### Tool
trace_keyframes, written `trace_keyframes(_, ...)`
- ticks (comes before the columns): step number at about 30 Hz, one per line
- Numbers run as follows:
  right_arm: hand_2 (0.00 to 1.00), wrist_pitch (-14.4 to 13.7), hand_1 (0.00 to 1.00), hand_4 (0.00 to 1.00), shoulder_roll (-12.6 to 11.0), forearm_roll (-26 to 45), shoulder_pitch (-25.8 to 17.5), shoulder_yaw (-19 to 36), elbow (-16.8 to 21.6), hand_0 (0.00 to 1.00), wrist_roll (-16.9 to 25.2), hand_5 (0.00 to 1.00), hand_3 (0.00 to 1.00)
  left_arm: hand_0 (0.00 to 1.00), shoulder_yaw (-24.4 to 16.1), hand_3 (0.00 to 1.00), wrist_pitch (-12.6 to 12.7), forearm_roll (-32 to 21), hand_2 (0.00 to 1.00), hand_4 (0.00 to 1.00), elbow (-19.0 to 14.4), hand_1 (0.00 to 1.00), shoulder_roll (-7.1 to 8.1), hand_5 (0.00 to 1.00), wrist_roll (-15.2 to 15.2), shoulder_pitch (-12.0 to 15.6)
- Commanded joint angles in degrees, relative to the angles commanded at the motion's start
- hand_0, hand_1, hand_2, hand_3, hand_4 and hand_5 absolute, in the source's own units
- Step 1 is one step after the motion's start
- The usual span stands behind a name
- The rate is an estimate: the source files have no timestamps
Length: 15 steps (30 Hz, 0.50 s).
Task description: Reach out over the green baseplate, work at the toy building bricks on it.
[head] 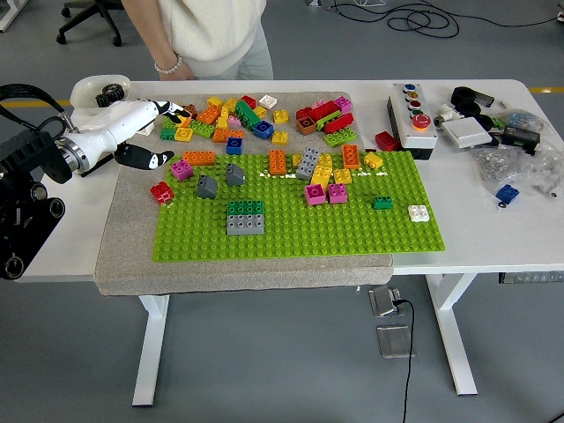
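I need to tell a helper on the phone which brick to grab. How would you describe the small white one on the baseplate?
Start from the big green studded baseplate covering the middle of the white table. Go to its right edge, about halfway down: a small white four-stud square brick sits there alone. It is the only white brick on the plate; its nearest neighbour, to its left, is a smaller dark green brick.

White left hand (132, 132), black fingers (159, 159), blk arm.

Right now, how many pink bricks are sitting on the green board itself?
3. One pink brick sits at the green baseplate's far left corner; two more, and, stand side by side near its middle. Others may be hidden in the loose pile behind.
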Motion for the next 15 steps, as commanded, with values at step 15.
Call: trace_keyframes(15,0.682,0.0,0.643,0.814,0.0,0.0,0.2,-0.2,0.0,0.740,0.0,0.525,0.626,0.901,1.6,0.836,0.7,4.4,0.795,0.949,1.5,0.879,-3.31,0.002,2.5,0.1)
